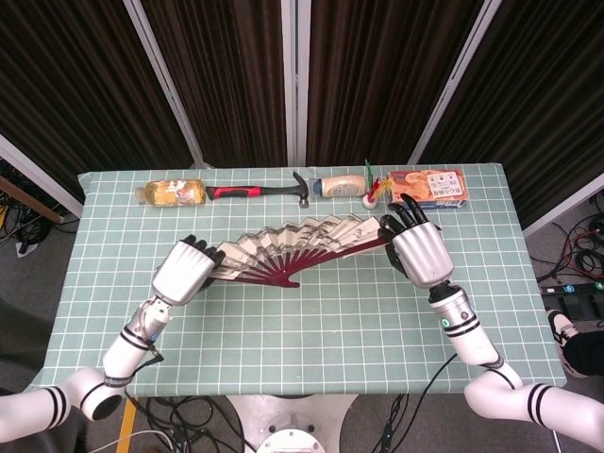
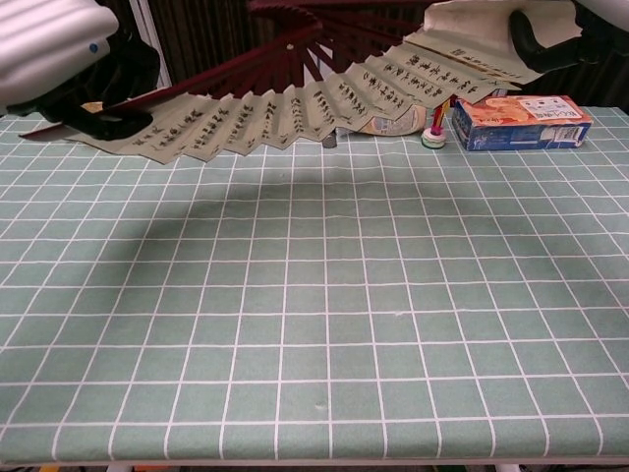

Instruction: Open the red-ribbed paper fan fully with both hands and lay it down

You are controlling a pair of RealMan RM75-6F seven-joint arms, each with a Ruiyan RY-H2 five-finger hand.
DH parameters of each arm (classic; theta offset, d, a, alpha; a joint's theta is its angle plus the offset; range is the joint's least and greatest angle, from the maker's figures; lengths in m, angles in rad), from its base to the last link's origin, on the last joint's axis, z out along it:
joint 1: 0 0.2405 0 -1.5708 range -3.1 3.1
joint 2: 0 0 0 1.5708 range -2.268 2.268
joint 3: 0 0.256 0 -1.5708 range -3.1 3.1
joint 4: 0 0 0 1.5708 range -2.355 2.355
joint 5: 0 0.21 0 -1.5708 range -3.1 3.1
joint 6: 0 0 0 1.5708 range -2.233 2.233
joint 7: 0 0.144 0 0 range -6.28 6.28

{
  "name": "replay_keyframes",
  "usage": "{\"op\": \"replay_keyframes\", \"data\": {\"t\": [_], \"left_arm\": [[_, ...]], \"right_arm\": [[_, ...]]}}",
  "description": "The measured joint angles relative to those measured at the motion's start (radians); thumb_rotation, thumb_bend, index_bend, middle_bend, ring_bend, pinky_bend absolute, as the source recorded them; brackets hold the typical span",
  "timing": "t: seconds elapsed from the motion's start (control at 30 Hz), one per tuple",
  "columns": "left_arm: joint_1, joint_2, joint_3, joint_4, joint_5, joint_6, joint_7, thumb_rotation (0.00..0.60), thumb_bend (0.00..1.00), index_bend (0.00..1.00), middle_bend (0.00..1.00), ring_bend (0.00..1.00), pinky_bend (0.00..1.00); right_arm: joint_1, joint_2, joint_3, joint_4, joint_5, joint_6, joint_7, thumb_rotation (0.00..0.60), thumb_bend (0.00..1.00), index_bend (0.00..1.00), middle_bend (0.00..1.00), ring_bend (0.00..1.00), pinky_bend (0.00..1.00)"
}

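The paper fan (image 1: 307, 243) is spread wide, its dark red ribs meeting near the table's middle. It hangs nearly flat above the green checked table (image 1: 311, 330). My left hand (image 1: 184, 272) grips its left end rib and my right hand (image 1: 417, 253) holds the right end. In the chest view the fan (image 2: 295, 113) shows its written paper and ribs from below, casting a shadow on the cloth. There my left hand (image 2: 59, 59) is at the top left, and my right hand (image 2: 565, 25) at the top right curls a finger under the paper.
Along the far edge lie a bottle of orange drink (image 1: 170, 192), a red-handled hammer (image 1: 260, 192), a beige bottle (image 1: 342, 185), a small feathered toy (image 1: 376, 193) and an orange box (image 1: 429, 187). Dark curtains hang behind.
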Motion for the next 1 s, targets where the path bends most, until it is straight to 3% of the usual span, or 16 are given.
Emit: {"op": "replay_keyframes", "data": {"t": [0.1,0.27,0.53,0.67,0.77,1.0], "left_arm": [[0.007,-0.016,0.018,0.015,0.008,-0.005,0.016,0.6,0.41,0.62,0.7,0.67,0.63],[0.018,-0.044,0.032,0.055,0.021,-0.001,0.064,0.6,0.4,0.6,0.68,0.66,0.62],[0.043,-0.07,0.047,0.054,0.017,-0.005,0.173,0.6,0.16,0.44,0.62,0.64,0.59],[0.048,-0.072,0.048,0.033,-0.001,-0.028,0.2,0.6,0.09,0.38,0.58,0.61,0.57],[0.049,-0.067,0.049,0.001,-0.025,-0.056,0.216,0.6,0.04,0.31,0.5,0.54,0.52],[0.049,-0.031,0.047,-0.098,-0.101,-0.134,0.231,0.6,0.0,0.14,0.25,0.24,0.36]], "right_arm": [[-0.008,-0.045,-0.007,0.053,-0.017,0.02,-0.002,0.6,0.65,0.66,0.39,0.21,0.01],[-0.02,-0.119,-0.022,0.162,-0.053,0.06,0.002,0.6,0.65,0.66,0.38,0.21,0.0],[-0.06,-0.236,-0.051,0.333,-0.119,0.159,0.011,0.6,0.65,0.66,0.38,0.21,0.0],[-0.077,-0.257,-0.064,0.368,-0.133,0.17,-0.011,0.6,0.65,0.64,0.38,0.2,0.0],[-0.09,-0.272,-0.072,0.389,-0.137,0.174,-0.022,0.6,0.65,0.63,0.37,0.19,0.0],[-0.126,-0.305,-0.086,0.432,-0.141,0.192,-0.045,0.6,0.65,0.58,0.33,0.15,0.0]]}}
